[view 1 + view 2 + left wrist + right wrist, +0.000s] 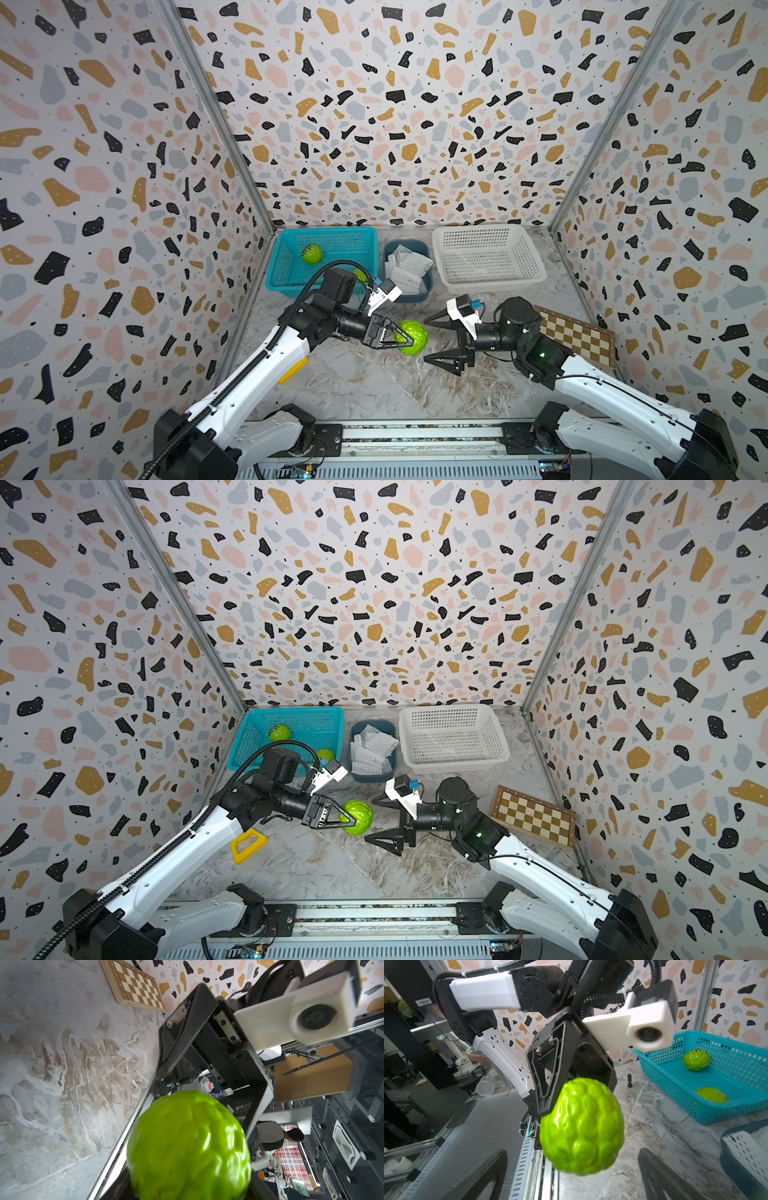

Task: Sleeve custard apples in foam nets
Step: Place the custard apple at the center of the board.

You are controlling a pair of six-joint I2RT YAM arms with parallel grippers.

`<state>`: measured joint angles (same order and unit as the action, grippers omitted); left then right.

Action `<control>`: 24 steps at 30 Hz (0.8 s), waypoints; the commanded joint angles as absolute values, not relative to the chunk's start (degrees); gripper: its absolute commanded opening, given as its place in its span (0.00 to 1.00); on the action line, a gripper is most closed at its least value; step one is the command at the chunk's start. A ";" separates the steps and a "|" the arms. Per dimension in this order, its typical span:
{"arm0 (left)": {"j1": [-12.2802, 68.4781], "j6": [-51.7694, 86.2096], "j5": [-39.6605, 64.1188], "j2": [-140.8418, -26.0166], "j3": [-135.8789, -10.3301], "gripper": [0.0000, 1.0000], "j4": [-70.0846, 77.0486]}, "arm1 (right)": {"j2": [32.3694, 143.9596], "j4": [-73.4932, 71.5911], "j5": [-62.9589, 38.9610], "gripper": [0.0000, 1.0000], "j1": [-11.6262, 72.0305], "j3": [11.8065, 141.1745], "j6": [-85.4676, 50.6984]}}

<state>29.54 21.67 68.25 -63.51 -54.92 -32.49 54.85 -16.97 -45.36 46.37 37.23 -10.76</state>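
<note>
Right wrist view first, then the top views: look at the left gripper (408, 337), clamped side-on across one custard apple (583, 1130) and holding it clear of the worktop (374, 386). Note the right gripper (425, 340): empty, jaws spread wide, facing the fruit from just beside it, tips either side of its free end. Find the other two custard apples (312, 254) (360, 275) in the teal basket (286, 257), and the foam nets (409, 266) piled in the dark tub (430, 268) between that basket and the white lattice basket (490, 232). No net in either gripper yet.

Judged as a pass of the fruit from arm to arm. To do it well: hold the left grip steady and level; bring the right jaws in centred on the free half, clear of the left fingers; close gently, since glossy, bumpy skin probably slips; let go on the left only once the right hold is firm. Should a net come first instead, send the right gripper to the tub and pinch one sleeve by its edge, without dragging neighbours out.
</note>
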 commanded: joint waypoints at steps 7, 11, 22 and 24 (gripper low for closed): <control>32.22 20.72 69.44 -62.14 -54.59 0.59 -30.18 | 59.18 -14.63 -46.06 1.00 50.82 43.31 -5.57; 32.61 21.28 69.60 -61.79 -54.57 0.59 -29.14 | 60.45 -14.15 -46.28 0.99 51.92 43.83 -5.27; 33.05 21.64 69.59 -61.57 -53.48 0.60 -28.73 | 61.04 -13.10 -45.61 0.84 51.94 44.56 -5.19; 33.05 21.28 69.48 -61.70 -53.45 0.60 -29.07 | 60.76 -12.92 -44.86 0.83 51.93 44.71 -5.27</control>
<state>32.82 21.69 68.69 -62.46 -53.98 -30.39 61.78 -13.45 -45.25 51.77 41.67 -5.48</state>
